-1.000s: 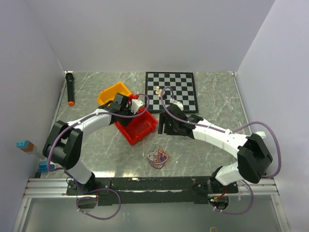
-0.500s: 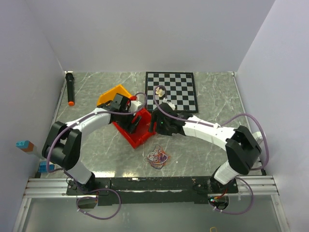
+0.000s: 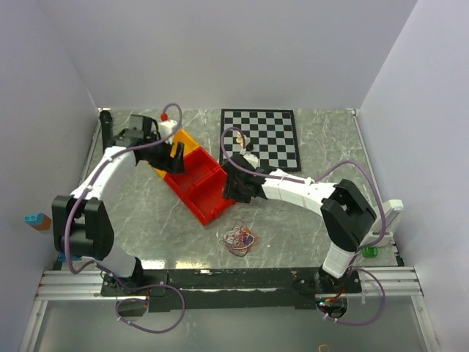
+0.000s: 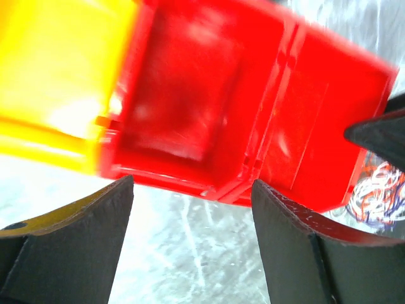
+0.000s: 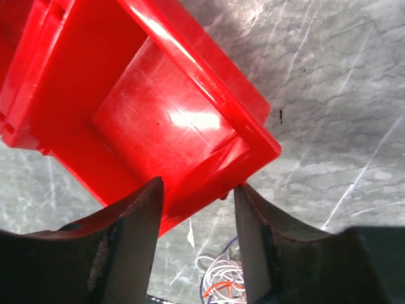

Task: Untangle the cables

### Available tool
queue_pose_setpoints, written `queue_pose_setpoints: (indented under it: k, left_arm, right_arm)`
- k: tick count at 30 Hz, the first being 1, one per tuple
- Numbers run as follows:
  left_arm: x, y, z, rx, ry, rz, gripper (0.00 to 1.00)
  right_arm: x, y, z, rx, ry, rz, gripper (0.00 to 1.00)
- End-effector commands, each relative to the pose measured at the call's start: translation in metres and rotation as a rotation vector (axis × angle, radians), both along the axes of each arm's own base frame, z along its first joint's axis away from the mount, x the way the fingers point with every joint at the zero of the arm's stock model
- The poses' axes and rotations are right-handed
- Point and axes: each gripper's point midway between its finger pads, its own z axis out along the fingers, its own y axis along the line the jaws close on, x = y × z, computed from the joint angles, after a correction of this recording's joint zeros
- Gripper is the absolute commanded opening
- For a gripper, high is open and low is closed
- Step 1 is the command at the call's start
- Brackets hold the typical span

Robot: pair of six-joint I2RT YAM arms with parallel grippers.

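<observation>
Marbled grey tabletop (image 3: 146,220), white walls, and we're looking at the cable bundle (image 3: 239,238) lying loose just behind the right gripper (image 5: 197,190), on its base side, and well apart from the left gripper (image 4: 190,190). Both grippers are holding nothing, the right one half open and closing at the rim of the red bin (image 5: 158,114) and the left one hanging spread open, hovering where that bin meets the yellow bin (image 4: 57,69). We're guessing that thin orange, white and blue bundle is going to be featherlight, floppy and snaggy, so we're thinking pinch one outer loop, not the knotted middle.
</observation>
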Motion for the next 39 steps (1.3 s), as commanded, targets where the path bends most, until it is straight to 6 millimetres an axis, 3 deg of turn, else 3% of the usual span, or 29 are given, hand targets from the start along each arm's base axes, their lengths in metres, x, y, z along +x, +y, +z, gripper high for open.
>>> queue_pose_setpoints:
  k: [1,4,7,15,23,31,39]
  left_arm:
    - [0.004,0.012,0.061,-0.021,-0.125,0.035,0.80]
    - [-0.002,0.019,0.075,-0.002,-0.166,0.064,0.80]
    - [-0.010,0.030,0.072,0.037,-0.184,0.094,0.82]
    - [-0.023,0.055,0.056,0.099,-0.165,0.155,0.82]
    - [-0.033,0.074,0.033,0.189,-0.151,0.175,0.82]
    - [-0.037,0.080,0.025,0.210,-0.145,0.178,0.82]
    - [-0.044,0.079,0.015,0.212,-0.130,0.155,0.83]
  right_arm:
    - [0.006,0.003,0.001,-0.048,-0.031,-0.004,0.48]
    - [0.009,-0.011,0.002,-0.121,-0.065,0.005,0.37]
    - [0.014,-0.028,0.013,-0.197,-0.131,0.020,0.30]
    - [0.023,-0.060,0.017,-0.298,-0.175,0.102,0.27]
    - [0.020,-0.099,0.016,-0.363,-0.175,0.043,0.26]
    - [0.006,-0.137,0.014,-0.396,-0.158,-0.048,0.26]
    - [0.011,-0.174,0.023,-0.402,-0.178,-0.131,0.26]
